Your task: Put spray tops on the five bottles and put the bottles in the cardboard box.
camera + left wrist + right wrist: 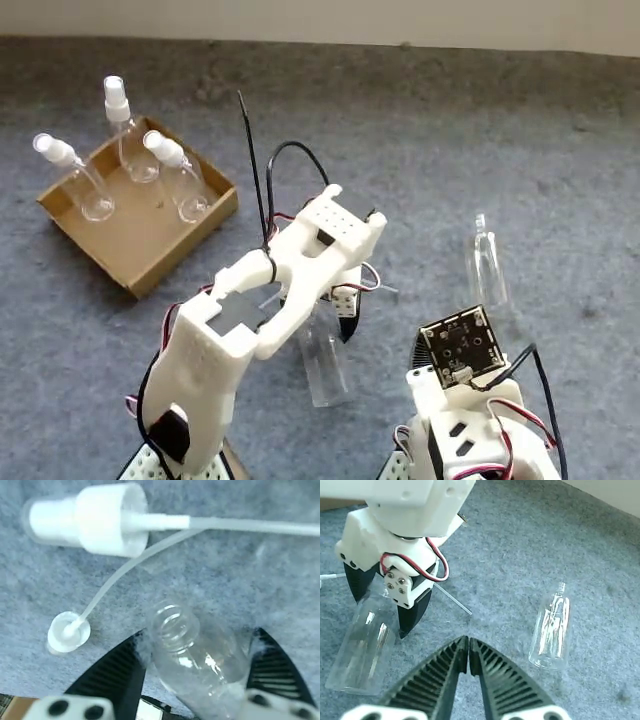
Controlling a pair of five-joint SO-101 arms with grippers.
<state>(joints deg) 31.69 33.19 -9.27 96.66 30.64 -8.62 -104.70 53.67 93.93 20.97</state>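
Holding three capped bottles (pixel 128 140), the cardboard box (pixel 190 240) is sitting well apart from the left gripper (pixel 200 635), which is pinching an uncapped bottle (pixel 200 667) lying on the carpet (pixel 450 130) beside a loose spray top (pixel 90 520). The right gripper (pixel 469 655), jaws pressed together, is hovering near a bottle (pixel 552 630) lying on its side; capping well is likely requiring it to feed the dip tube (pixel 250 525) straight into a steadied neck.

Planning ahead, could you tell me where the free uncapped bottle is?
In the high view, the bottle is on the carpet at right, beyond the right gripper.
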